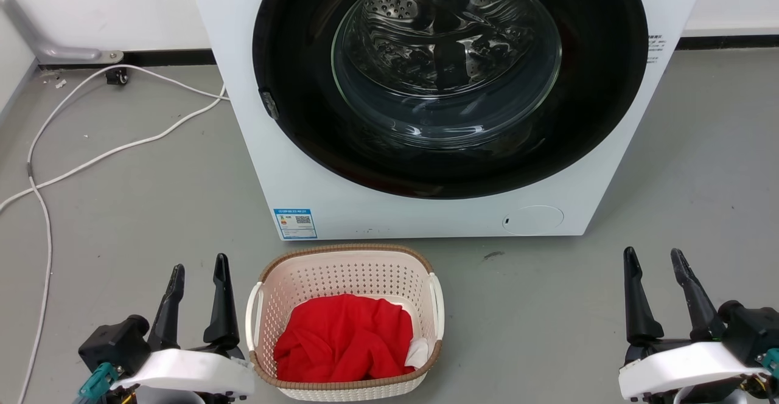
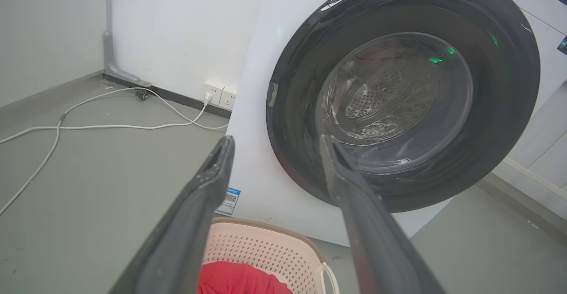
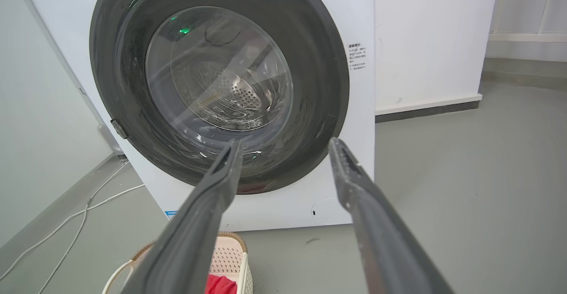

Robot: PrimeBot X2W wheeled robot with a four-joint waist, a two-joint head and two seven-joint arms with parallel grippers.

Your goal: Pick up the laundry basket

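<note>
The laundry basket (image 1: 344, 271) is cream-white and perforated, with a brown woven-look rim and white side handles. It stands on the grey floor just in front of the washing machine and holds a red cloth (image 1: 344, 338). My left gripper (image 1: 199, 265) stands open a little to the basket's left, fingers empty. My right gripper (image 1: 655, 260) is open farther off to the basket's right, also empty. The left wrist view shows the laundry basket (image 2: 261, 247) low between my fingers. In the right wrist view the laundry basket (image 3: 230, 254) sits at the bottom left.
A white front-loading washing machine (image 1: 304, 167) with a closed dark round door (image 1: 450, 81) rises right behind the basket. White cables (image 1: 91, 160) trail over the floor at the left toward a wall socket (image 2: 220, 97). Bare grey floor (image 1: 529, 325) lies between basket and right gripper.
</note>
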